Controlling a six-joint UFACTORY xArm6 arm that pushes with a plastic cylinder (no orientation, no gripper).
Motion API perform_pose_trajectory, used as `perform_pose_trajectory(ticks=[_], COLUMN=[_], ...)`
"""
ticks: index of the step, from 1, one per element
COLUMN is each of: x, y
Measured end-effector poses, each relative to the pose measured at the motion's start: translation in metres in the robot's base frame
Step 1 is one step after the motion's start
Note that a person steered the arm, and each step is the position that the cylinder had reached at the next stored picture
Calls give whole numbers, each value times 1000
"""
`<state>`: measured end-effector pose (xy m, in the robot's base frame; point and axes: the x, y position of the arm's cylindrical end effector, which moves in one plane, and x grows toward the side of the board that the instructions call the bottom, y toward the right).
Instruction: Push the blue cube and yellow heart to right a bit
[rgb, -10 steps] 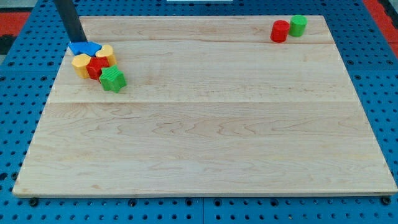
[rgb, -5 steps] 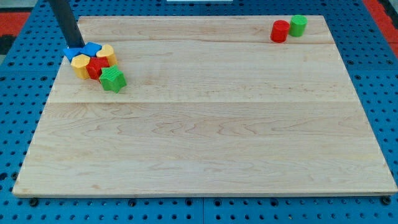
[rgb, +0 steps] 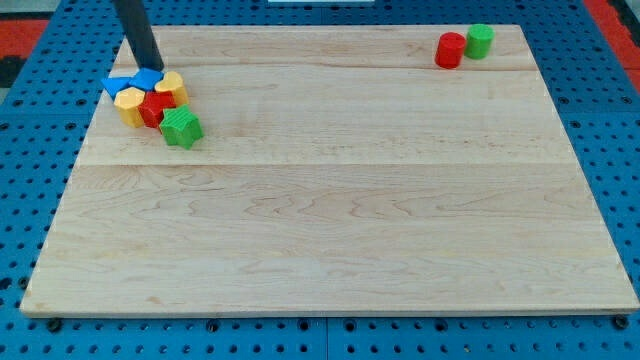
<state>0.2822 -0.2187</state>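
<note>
A cluster of blocks sits at the board's upper left. The blue cube is at its top left. A yellow heart-like block lies at its right, and another yellow block at its lower left. A red block is in the middle and a green star-like block at the lower right. My tip stands just above the cluster, at the blue cube's upper right edge, close to the yellow heart's top.
A red cylinder and a green cylinder stand together at the wooden board's upper right corner. The board lies on a blue pegboard surface, and the cluster is near its left edge.
My tip has moved right, from the blue cube's upper left to its upper right. The blue cube shifted slightly left and turned a little. The blue triangle also shifted left and turned. The other blocks have not moved.
</note>
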Motion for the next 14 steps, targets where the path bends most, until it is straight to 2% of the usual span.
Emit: perform_pose_trajectory(ticks=[3, 8, 14], x=[1, -1, 40], y=[-1, -54, -42])
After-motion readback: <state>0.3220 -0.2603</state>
